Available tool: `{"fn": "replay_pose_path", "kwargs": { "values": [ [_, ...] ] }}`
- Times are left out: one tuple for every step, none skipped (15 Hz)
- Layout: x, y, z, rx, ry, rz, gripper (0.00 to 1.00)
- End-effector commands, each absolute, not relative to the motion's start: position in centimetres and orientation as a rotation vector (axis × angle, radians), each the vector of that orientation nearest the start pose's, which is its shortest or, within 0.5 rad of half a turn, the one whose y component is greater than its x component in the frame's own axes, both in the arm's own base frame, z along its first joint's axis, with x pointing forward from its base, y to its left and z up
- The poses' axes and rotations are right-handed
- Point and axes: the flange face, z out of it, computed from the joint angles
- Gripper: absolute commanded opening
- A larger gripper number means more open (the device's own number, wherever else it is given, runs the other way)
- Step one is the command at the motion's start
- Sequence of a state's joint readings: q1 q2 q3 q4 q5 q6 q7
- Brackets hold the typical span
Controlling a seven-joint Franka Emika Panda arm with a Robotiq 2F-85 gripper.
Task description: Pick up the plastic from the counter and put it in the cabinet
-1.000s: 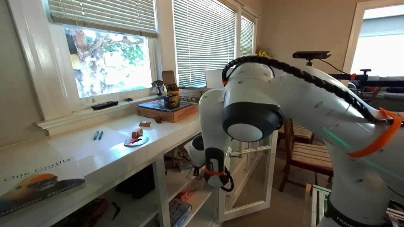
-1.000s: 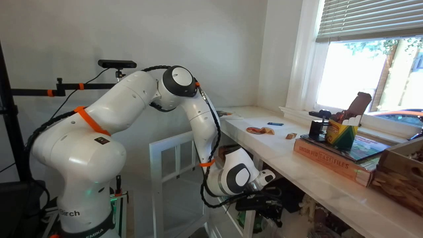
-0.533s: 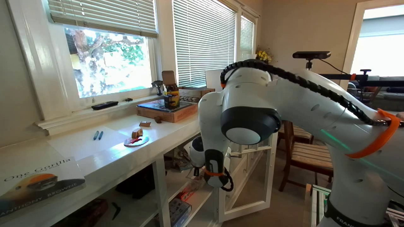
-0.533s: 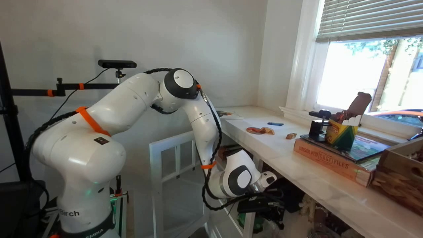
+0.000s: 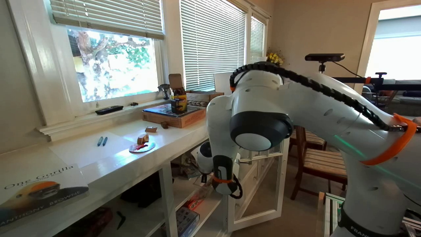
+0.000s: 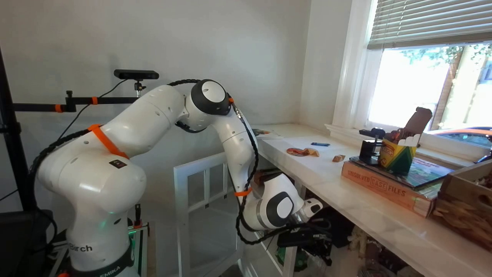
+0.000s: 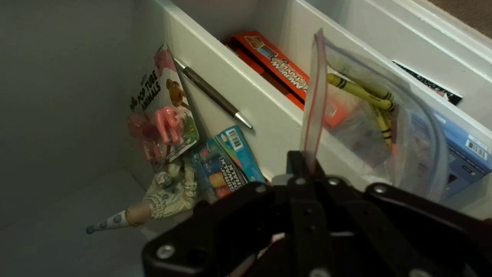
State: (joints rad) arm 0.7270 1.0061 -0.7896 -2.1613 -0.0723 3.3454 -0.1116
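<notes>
Claw [image 7: 306,165] is clamping together on the plastic [image 7: 363,132] at the cabinet [image 5: 168,200]; a shelf edge [image 7: 265,90] is running behind it. Above, the table [image 6: 342,182] is jutting; open room is lying left in the wrist view.

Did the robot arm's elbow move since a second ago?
Yes, a little: in an exterior view the robot arm's elbow has dipped downward, so more of the yellow flowers behind it shows now.

Home around me. I see slatted blinds [image 5: 213,49], striped-seat chairs [image 5: 324,161], sofa [image 5: 407,105] in background, gorilla book [image 5: 42,194], cabinet [image 5: 168,197] with toy animals [image 7: 168,123], sidewalk chalk [image 7: 225,169].
</notes>
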Motion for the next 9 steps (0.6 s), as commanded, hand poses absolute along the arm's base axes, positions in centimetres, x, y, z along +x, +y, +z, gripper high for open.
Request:
{"fn": "replay_pose_path", "kwargs": {
  "values": [
    [57.9, -3.9, 10.5, 2.342, 0.712, 0.505, 0.0],
    [58.1, -3.7, 10.7, 2.328, 0.732, 0.522, 0.0],
    [58.3, -3.6, 11.1, 2.307, 0.754, 0.541, 0.0],
    [58.4, -3.4, 11.3, 2.291, 0.773, 0.561, 0.0],
    [58.5, -3.3, 11.5, 2.274, 0.795, 0.579, 0.0],
    [58.5, -3.2, 11.5, 2.261, 0.813, 0.592, 0.0],
    [58.4, -3.2, 11.5, 2.245, 0.835, 0.607, 0.0],
    [58.4, -3.0, 11.7, 2.232, 0.85, 0.618, 0.0],
    [58.4, -3.1, 11.8, 2.212, 0.867, 0.64, 0.0]
  ]
}}
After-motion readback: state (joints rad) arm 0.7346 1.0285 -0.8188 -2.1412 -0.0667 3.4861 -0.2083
